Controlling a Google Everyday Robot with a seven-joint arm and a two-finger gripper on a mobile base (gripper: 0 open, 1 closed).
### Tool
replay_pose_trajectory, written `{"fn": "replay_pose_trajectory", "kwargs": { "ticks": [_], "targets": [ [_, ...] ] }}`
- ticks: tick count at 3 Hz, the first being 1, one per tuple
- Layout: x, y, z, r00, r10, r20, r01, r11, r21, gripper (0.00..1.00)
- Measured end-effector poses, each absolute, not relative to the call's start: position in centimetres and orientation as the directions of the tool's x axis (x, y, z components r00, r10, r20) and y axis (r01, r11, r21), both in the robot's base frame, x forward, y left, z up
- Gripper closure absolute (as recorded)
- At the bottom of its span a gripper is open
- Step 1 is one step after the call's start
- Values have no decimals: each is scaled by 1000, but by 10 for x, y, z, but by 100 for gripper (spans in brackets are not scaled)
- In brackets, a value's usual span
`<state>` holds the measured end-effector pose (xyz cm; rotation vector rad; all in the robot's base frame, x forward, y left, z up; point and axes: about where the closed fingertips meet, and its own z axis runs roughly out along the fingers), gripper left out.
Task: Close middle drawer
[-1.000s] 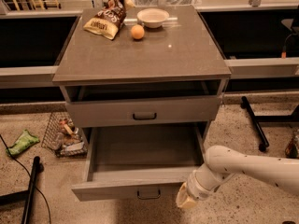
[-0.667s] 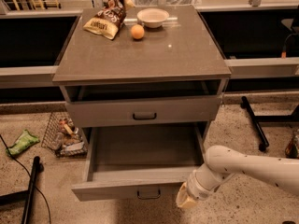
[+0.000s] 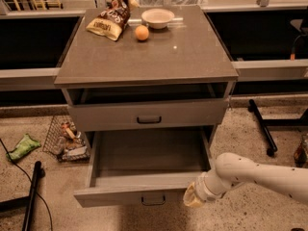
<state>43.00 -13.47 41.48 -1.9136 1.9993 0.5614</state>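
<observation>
Middle drawer (image 3: 147,162) stands pulled far out under the worktop's (image 3: 154,61) front edge, the gripper (image 3: 191,197) (grip state: cannot tell) at its front's right end, below the front-right corner; approach looks done, and next comes a straight inward push.

1 white arm (image 3: 269,177) enters from the right edge and reaches left, sloping slightly down. A rounded joint precedes the wrist. The gripper (image 3: 194,198) sits low, at the right corner of the middle drawer (image 3: 144,196) front edge.
</observation>
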Motion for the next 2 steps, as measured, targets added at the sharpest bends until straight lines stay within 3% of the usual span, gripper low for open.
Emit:
{"fn": "replay_pose_trajectory", "kwargs": {
  "ticks": [2],
  "targets": [
    [432,-135,414,-53,-873,-484,-998,30,55,59]
  ]
}}
